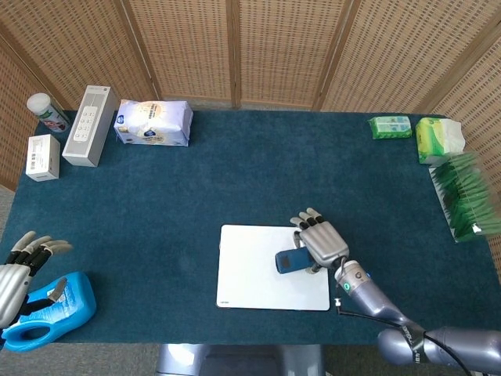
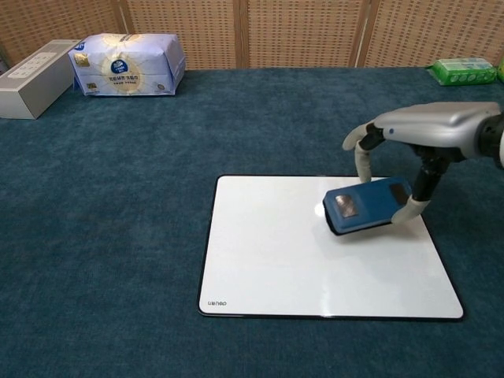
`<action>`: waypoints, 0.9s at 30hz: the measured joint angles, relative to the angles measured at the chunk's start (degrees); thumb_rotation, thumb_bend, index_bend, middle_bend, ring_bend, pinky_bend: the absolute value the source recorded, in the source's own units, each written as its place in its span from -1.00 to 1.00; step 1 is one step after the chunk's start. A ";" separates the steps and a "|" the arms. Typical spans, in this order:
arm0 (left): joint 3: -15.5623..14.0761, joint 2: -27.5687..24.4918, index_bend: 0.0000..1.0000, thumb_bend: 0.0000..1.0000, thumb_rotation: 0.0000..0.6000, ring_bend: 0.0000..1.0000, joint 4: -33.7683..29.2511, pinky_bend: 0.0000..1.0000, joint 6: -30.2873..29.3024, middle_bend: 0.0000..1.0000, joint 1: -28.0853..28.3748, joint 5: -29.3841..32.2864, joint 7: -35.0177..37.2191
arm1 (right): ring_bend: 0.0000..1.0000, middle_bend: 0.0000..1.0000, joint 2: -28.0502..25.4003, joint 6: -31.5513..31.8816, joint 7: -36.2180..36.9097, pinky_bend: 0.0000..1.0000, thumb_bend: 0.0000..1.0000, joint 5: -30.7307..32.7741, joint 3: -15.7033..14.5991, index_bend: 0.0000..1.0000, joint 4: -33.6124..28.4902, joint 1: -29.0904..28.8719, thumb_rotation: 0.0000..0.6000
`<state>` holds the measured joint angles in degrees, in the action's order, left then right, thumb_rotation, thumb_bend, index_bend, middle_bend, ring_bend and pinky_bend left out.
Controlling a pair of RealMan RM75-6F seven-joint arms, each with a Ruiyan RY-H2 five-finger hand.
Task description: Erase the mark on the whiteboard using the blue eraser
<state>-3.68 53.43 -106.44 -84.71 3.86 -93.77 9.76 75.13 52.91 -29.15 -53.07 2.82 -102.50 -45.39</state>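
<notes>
Eraser (image 2: pixel 368 205) sits gripped in the right hand (image 2: pixel 417 134) over the whiteboard (image 2: pixel 268 268). Best press it flat, stroking evenly. Left hand (image 1: pixel 17 270) hangs spread, empty.

My head view looks steeply down over the whole blue-carpeted table (image 1: pixel 235 180); my chest view sits lower, closer, facing forward. Both share the flat white rectangular whiteboard (image 1: pixel 254 270).

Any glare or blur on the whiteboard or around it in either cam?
Chest view: a small bright glare spot sits on the white rectangular whiteboard, just left of the blue eraser held by the right hand; the rest is sharp. Head view: no glare on the board; the green packets at the right edge look sharp.
</notes>
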 measured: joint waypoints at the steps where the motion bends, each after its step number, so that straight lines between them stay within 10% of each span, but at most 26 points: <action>1: -0.03 0.02 -0.51 -0.01 1.00 -0.67 -0.08 -1.00 -0.08 -0.47 -0.06 -0.07 -0.10 | -1.00 -0.70 -0.58 0.14 0.50 -1.00 -1.00 0.19 0.18 0.40 0.27 0.17 1.00; 16: -0.38 -0.51 -0.51 -0.01 1.00 -0.67 -2.61 -1.00 -1.03 -0.47 -1.16 -0.09 -2.90 | -1.00 -0.74 -5.81 -1.42 13.00 -1.00 -1.00 -2.06 1.20 0.22 10.34 4.81 1.00; 27: 0.07 -0.46 -0.51 -0.01 1.00 -0.67 -3.24 -1.00 -0.34 -0.47 -1.27 1.90 -3.89 | -1.00 -0.93 -4.10 -2.22 14.84 -1.00 -1.00 -3.07 2.20 -0.89 13.97 5.65 1.00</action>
<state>-3.61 52.98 -109.68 -85.05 2.59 -91.87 5.87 71.03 50.69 -14.31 -56.14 5.02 -88.53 -39.74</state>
